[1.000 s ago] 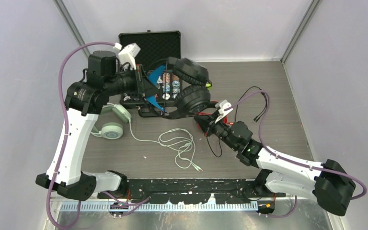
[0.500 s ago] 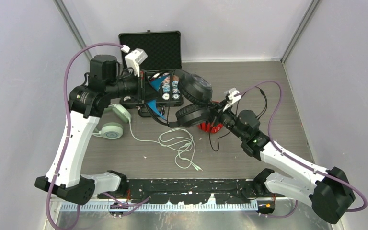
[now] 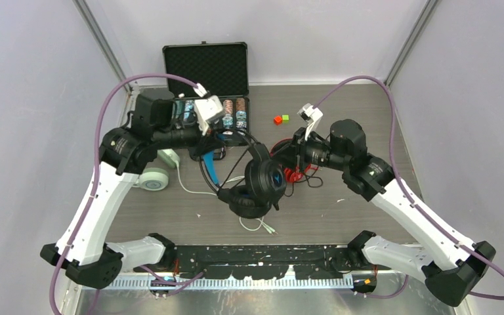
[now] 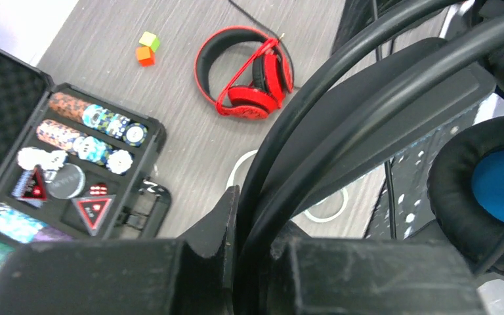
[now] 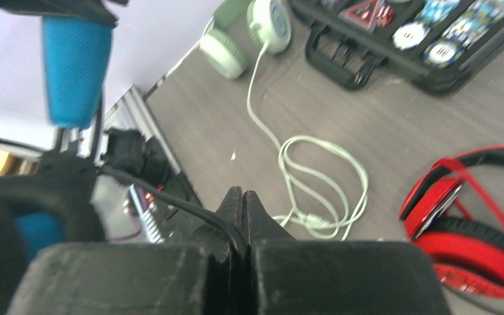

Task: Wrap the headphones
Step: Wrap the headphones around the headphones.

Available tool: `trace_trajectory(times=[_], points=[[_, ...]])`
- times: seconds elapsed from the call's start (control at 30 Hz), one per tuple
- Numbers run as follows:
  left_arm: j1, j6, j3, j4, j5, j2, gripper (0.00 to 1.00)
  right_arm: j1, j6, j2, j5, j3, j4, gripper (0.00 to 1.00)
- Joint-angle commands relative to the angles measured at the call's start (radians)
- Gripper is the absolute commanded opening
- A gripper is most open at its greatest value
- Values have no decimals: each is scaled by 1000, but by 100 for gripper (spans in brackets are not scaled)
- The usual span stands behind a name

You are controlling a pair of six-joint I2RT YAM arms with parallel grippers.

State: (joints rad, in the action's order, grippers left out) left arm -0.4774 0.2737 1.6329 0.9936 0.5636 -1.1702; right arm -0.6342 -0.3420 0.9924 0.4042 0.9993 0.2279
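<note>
black headphones [image 3: 262,185], one of three, hang clamped in left gripper [image 4: 252,211]; right gripper [image 5: 243,197] pinches a black cable [image 5: 170,201].

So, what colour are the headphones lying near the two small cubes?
Red; the headphones show best in the left wrist view.
</note>
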Motion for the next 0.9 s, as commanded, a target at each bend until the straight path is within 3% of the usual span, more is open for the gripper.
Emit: trace_trajectory(times=[0.0,0.2,0.33,0.57,0.87], points=[[-75,291,-16,181,-135,21,0,42,-5,-18,69,156,307,1],[-143,427,-32,191,-327,13,0,44,22,22,159,276,532,0],[-188,511,-56,157,-413,24,0,46,8,54,228,291,563,0],[-268,574,-82,95,-659,8,0,48,-129,111,425,284,435,0],[-276,543,-149,-5,-812,9,0,48,-286,136,466,261,257,1]])
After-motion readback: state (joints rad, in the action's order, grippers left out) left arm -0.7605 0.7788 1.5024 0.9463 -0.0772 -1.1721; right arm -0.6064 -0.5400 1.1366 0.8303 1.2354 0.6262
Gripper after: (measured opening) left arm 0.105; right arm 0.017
